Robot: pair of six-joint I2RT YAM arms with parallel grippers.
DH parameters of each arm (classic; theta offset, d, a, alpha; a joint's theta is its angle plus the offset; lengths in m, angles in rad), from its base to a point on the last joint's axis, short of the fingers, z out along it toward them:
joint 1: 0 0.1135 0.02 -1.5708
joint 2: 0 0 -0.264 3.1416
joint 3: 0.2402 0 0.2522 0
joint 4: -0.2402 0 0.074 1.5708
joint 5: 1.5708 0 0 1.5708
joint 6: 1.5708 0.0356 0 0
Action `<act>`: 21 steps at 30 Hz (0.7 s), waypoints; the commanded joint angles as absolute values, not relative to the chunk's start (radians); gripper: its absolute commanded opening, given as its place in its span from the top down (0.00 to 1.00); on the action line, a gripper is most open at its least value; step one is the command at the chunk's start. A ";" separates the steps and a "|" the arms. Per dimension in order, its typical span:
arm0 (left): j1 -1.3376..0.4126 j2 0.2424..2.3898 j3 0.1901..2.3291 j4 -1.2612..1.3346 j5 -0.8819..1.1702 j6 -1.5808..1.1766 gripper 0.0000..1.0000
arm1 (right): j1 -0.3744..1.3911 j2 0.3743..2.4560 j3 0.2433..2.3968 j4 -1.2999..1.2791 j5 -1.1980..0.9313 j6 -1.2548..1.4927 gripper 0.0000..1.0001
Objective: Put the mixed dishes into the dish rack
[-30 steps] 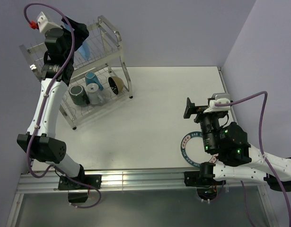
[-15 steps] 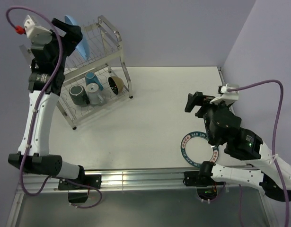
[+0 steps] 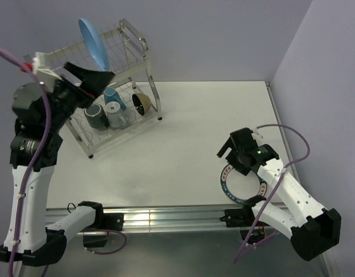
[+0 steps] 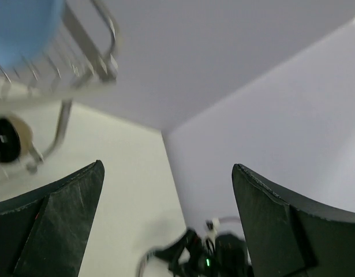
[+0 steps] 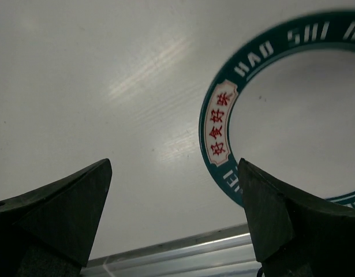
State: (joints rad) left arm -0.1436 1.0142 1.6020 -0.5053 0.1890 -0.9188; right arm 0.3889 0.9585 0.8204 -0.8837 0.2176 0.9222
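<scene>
The dish rack (image 3: 144,64) stands at the far left. The light-blue plate (image 3: 93,41) stands on edge in its upper tier. On the lower shelf are the dark mug (image 3: 94,115), the blue mug (image 3: 112,96), the pale cup (image 3: 116,118) and the black-and-tan bowl (image 3: 141,102). My left gripper (image 3: 100,78) is open and empty, in front of the rack and clear of the plate; its view shows the plate (image 4: 21,23) and rack frame (image 4: 105,55). The white plate with dark lettered rim (image 3: 228,183) lies flat at the near right. My right gripper (image 3: 226,151) hovers open over its left rim (image 5: 220,133).
The metal rail (image 3: 165,216) runs along the table's near edge, close to the white plate, and shows in the right wrist view (image 5: 194,257). The right wall (image 3: 316,69) stands beside the table's right edge. The right arm shows blurred in the left wrist view (image 4: 215,259).
My left gripper has drawn back down and right from the upper tier, leaving the light-blue plate standing there. My right arm has swung and tipped down over the white plate's left rim.
</scene>
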 commanded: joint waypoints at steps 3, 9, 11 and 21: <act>-0.291 1.092 1.528 -0.682 0.420 -0.882 0.01 | 0.371 0.914 0.712 -0.859 0.081 1.137 0.07; -0.443 1.106 1.486 -0.687 0.466 -0.881 0.01 | 0.373 0.934 0.649 -0.851 0.141 1.230 0.34; -0.448 1.121 1.517 -0.719 0.471 -0.848 0.01 | 0.371 0.911 0.614 -0.859 0.161 1.303 0.58; -0.448 1.112 1.531 -0.747 0.466 -0.836 0.01 | 0.370 1.069 0.552 -0.754 0.296 1.292 1.00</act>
